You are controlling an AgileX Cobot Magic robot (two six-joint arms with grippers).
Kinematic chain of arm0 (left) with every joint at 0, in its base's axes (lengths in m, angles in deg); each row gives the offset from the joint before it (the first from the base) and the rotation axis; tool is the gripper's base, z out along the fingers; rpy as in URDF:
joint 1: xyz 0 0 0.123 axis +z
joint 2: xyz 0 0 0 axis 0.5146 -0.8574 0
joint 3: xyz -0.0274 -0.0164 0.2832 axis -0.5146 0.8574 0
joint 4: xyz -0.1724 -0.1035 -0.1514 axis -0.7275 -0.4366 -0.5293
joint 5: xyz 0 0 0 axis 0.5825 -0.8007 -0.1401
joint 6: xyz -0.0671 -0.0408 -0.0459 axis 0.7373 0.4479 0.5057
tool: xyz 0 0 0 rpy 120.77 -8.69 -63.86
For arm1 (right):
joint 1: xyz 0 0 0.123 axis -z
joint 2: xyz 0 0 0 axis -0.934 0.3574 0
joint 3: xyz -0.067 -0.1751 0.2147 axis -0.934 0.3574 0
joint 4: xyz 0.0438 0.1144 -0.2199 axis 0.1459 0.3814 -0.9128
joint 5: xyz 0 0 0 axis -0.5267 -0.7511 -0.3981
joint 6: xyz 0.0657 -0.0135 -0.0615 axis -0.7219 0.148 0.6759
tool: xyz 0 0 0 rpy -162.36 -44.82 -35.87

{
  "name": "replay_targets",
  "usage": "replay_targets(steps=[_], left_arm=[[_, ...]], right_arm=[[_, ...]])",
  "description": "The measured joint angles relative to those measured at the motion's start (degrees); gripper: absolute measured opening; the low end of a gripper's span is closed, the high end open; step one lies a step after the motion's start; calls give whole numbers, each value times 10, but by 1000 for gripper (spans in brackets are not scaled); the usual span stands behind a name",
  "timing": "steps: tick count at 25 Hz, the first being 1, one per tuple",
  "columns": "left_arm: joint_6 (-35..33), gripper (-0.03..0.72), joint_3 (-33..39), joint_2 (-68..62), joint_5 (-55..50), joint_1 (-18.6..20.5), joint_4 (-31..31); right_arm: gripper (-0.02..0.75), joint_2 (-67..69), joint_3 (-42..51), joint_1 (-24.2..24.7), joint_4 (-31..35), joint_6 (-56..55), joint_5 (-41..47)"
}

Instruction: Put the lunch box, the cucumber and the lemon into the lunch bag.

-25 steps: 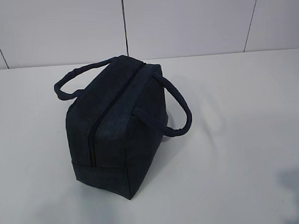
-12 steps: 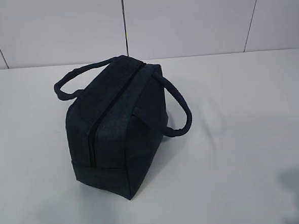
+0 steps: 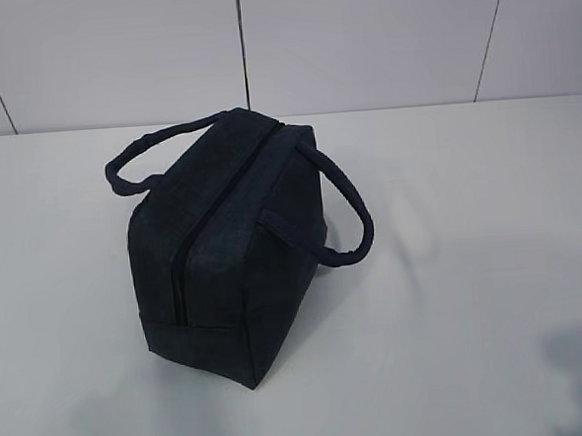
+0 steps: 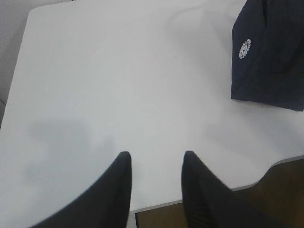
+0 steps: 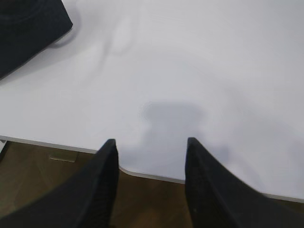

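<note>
The dark navy lunch bag point(image 3: 229, 251) stands on the white table point(image 3: 469, 217), zipper line on top, its two loop handles hanging to either side. Its corner with a small white logo shows in the left wrist view point(image 4: 270, 52), and an edge shows at the top left of the right wrist view point(image 5: 28, 28). The lunch box, the cucumber and the lemon are out of view. My left gripper point(image 4: 156, 154) is open and empty over the table's front edge. My right gripper point(image 5: 151, 141) is open and empty over the front edge too. Neither gripper shows in the exterior view.
A white panelled wall point(image 3: 359, 36) stands behind the table. The table's front edge point(image 5: 142, 173) and brown floor point(image 5: 42, 171) show below the right gripper. The table's left rounded corner point(image 4: 33, 12) shows in the left wrist view.
</note>
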Motion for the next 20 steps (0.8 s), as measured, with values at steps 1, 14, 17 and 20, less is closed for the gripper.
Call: replay_targets(steps=[1,14,17,20], left_arm=[[0,239,0,0,0,0,0],[0,239,0,0,0,0,0],[0,239,0,0,0,0,0],[0,239,0,0,0,0,0]], right_arm=[[347,0,0,0,0,0,0],[347,0,0,0,0,0,0],[347,0,0,0,0,0,0],[347,0,0,0,0,0,0]])
